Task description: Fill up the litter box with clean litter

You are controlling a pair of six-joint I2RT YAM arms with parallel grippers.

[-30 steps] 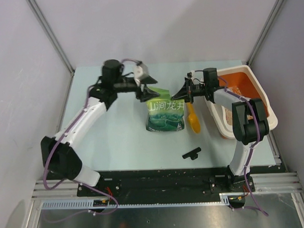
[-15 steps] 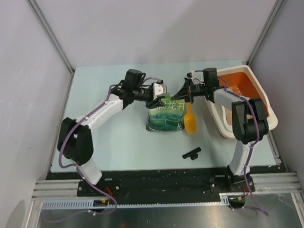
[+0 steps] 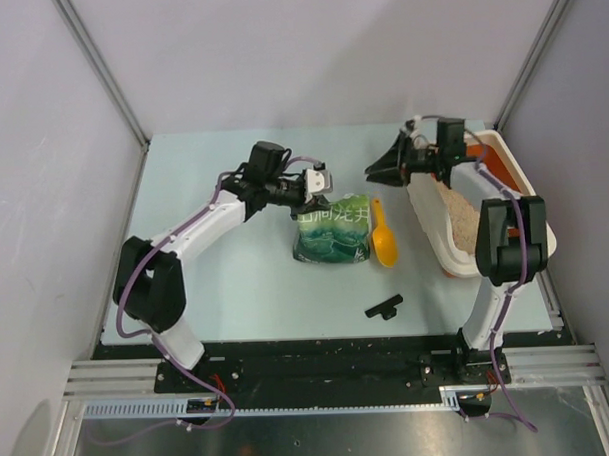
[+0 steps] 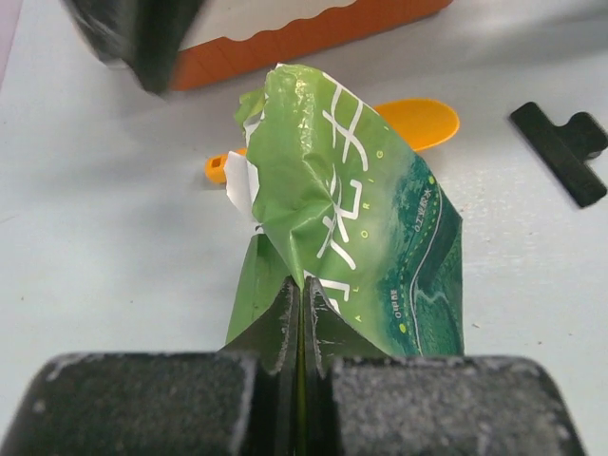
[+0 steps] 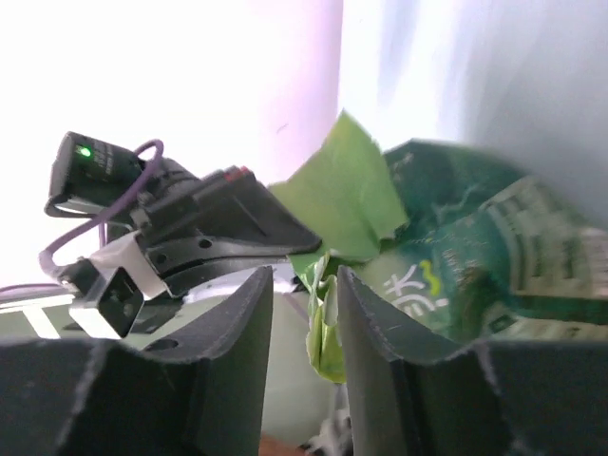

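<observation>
The green bag (image 3: 333,230) stands on the table's middle, and my left gripper (image 3: 318,184) is shut on its upper left edge. In the left wrist view the gripper (image 4: 301,290) pinches a fold of the bag (image 4: 370,218). My right gripper (image 3: 380,166) is open, up and to the right of the bag and clear of it. The right wrist view shows that gripper (image 5: 304,285) with the bag (image 5: 456,237) beyond its gap. The litter box (image 3: 433,227) sits at the right, white outside and orange inside, with clean litter (image 3: 466,217) in it.
An orange scoop (image 3: 384,240) lies just right of the bag, also seen behind it as the scoop (image 4: 418,123). A black clip (image 3: 383,306) lies near the front edge, the clip (image 4: 560,147) at the right in the left wrist view. Grey walls enclose the table.
My left gripper reached the bag's top edge and closed on it. My right gripper let go of the bag, opened, and drew back up and to the right toward the litter box.
</observation>
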